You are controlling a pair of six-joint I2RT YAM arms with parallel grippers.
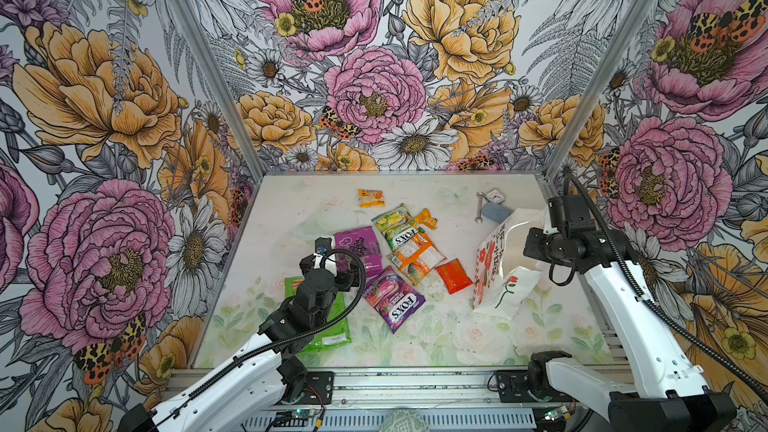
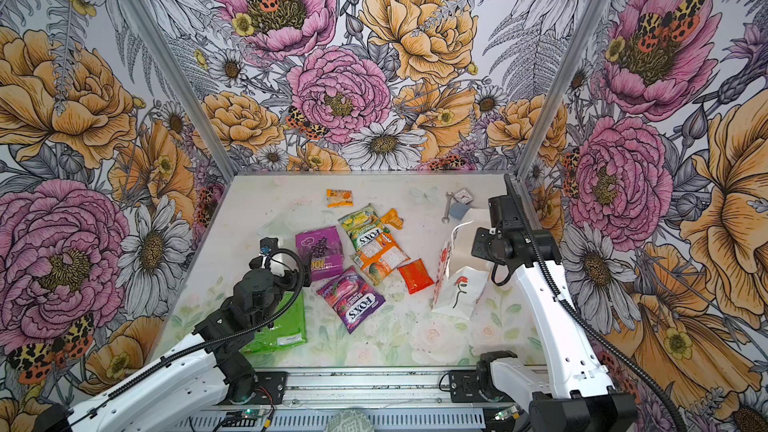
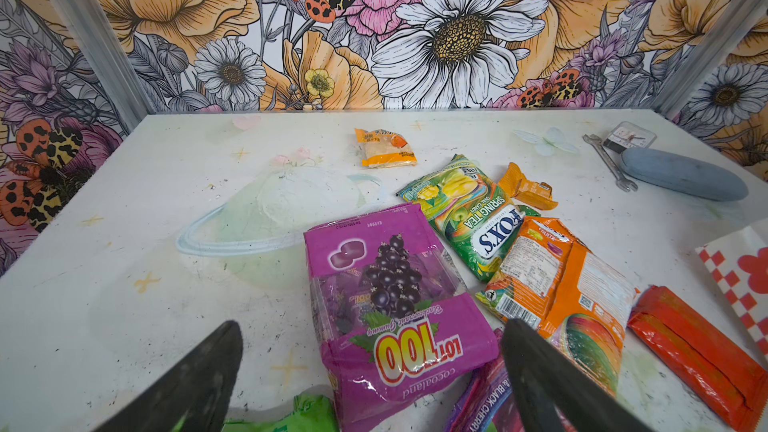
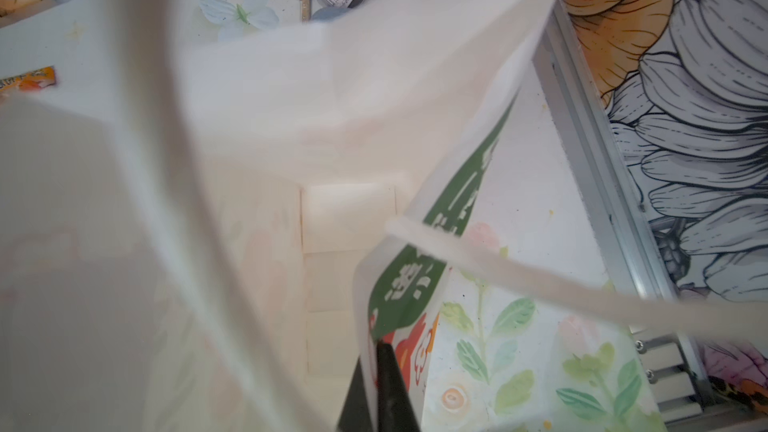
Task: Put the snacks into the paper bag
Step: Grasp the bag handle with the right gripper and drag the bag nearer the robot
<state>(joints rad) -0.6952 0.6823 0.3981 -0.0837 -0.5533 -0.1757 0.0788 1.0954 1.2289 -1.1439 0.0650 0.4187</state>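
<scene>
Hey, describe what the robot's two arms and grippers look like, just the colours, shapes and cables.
Both arms, the left arm and the right arm, have smooth white shells with boxy black joints. A black ribbed hose loops along each. The left gripper and right gripper have plain black tapered fingers.

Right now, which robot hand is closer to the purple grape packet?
Left. The left gripper hangs open just above the purple grape packet; the right gripper is far away, shut on the paper bag.
</scene>
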